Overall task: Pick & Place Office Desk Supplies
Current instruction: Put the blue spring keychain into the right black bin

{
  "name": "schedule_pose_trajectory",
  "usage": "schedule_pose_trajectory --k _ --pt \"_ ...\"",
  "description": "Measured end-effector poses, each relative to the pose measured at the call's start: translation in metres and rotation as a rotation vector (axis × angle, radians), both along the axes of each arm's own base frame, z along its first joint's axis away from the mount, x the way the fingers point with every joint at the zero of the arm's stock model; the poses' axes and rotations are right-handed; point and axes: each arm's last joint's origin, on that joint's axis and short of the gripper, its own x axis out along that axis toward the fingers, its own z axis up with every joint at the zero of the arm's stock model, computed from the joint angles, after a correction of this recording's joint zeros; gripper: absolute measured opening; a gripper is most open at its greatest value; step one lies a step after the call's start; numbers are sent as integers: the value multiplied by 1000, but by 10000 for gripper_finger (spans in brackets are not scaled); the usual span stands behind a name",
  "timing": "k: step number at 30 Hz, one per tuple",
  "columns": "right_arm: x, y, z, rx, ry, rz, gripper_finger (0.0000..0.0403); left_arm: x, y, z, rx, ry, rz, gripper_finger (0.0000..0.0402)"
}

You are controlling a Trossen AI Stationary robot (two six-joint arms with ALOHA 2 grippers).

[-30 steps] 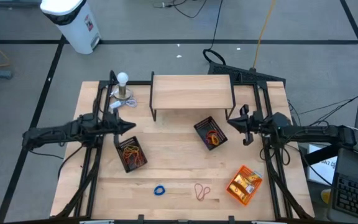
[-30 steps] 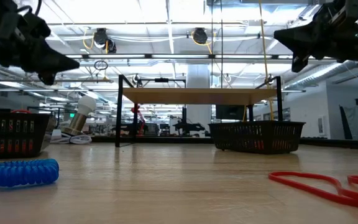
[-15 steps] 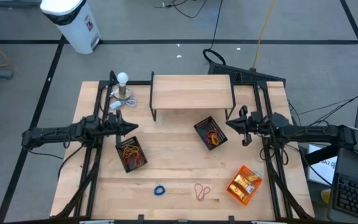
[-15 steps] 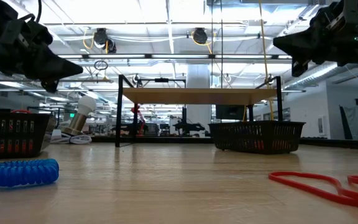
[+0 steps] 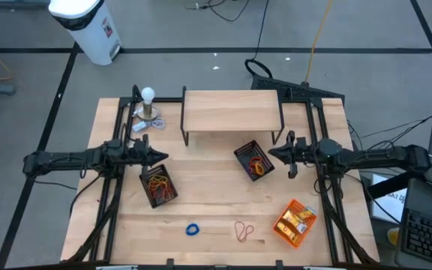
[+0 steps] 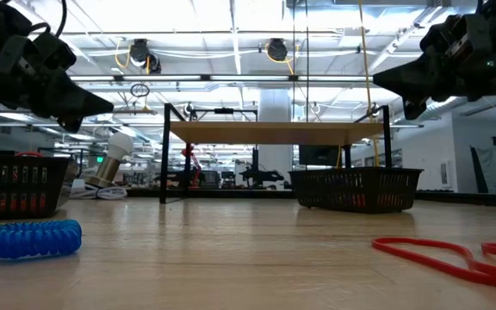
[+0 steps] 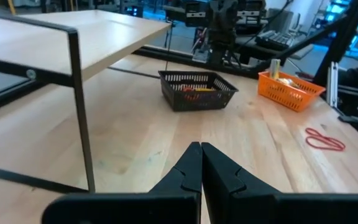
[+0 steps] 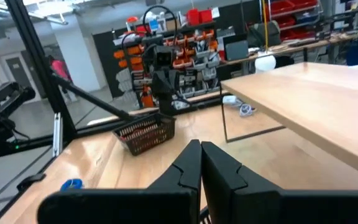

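Office desk supplies lie in four places on the wooden table [image 5: 216,202]. Going from largest to smallest, the yellow-and-white packets [image 5: 297,220] fill the orange tray [image 5: 294,223] near the front right corner; their number cannot be told. Next comes a tangle of red and orange rubber-band loops [image 5: 158,184] in the left black mesh tray [image 5: 157,185], and a smaller orange and red bunch [image 5: 256,164] in the right black mesh tray [image 5: 254,160]; the loops in each are too tangled to count. One red rubber band [image 5: 243,230], folded into a figure-eight, lies bare on the table near the front edge, and one small blue coiled loop [image 5: 193,229] lies just left of it.

Both pincers are clenched with nothing in them. The left gripper [image 5: 163,155] hangs above the table just beyond the left mesh tray's far end, apart from its bands. The right gripper [image 5: 273,151] hangs just beside the right mesh tray, at its right, also above it and not touching. The loose red band and blue loop lie well apart from both, toward the front edge, between the arms. The orange tray sits nearer the right arm, in front of it

There are two mesh trays, one orange tray, and one raised wooden shelf [image 5: 231,110] at the back
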Motion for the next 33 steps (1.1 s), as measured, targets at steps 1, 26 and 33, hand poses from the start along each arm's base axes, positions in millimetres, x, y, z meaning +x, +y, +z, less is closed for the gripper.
schedule_pose_trajectory --k 1,26,33 --pt "0 0 0 -3 4 2 0 0 0 0 11 0 -6 0" --pt "13 -5 -17 73 120 -187 0 -1 5 11 126 -28 56 9" --pt "41 12 -3 -2 207 -99 0 0 5 12 172 -34 51 17"
